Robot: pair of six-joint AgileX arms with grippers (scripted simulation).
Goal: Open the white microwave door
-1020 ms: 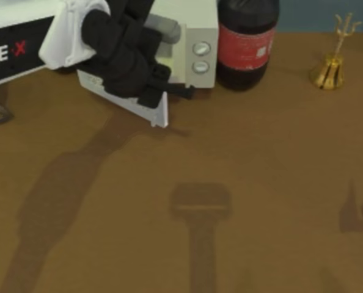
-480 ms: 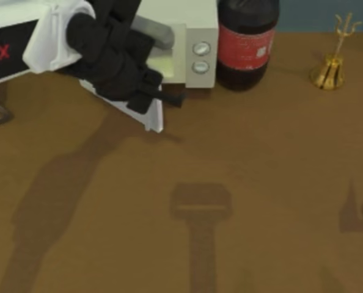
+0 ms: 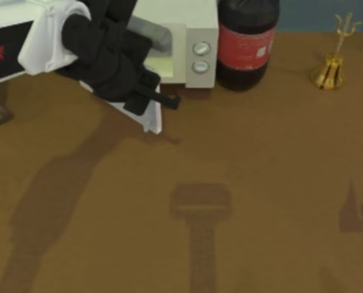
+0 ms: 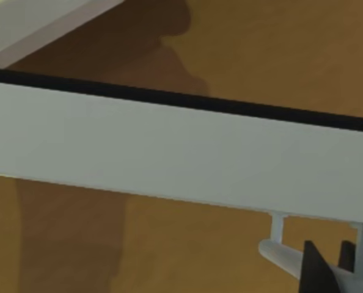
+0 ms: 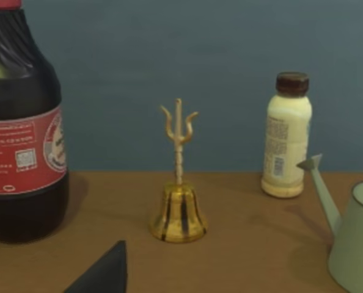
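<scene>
Brown wooden table [image 3: 261,183] is carrying everything. Small white boxy microwave [image 3: 181,24] is sitting at the far edge, left of centre in the top view, two round silver knobs [image 3: 200,57] facing front on its right panel. Its flat white door [image 3: 150,116] is swinging out toward the left and front, hinged on the left, and a strip of pale cream interior [image 3: 163,64] is showing behind it.

Left arm is reaching in from the top view's left edge, and the left gripper [image 3: 160,97] is sitting at the door's free edge. In the left wrist view the door's white edge with its thin black line [image 4: 169,146] is filling the frame, and the pale bar handle [image 4: 279,253] is lying right against the dark fingertips [image 4: 319,271]. Fingers are looking clamped on that handle.

Dark bottle with a red label [image 3: 247,39] is standing just right of the microwave, touching or nearly so. Cream bottle with a brown cap [image 5: 286,137] and pale green watering can [image 5: 352,244] are showing only in the right wrist view. Small golden bell with a trident handle [image 3: 333,61] is standing near the far right.

Right gripper: only a dark tip [image 5: 105,271] in its own wrist view, cannot tell its finger state.
</scene>
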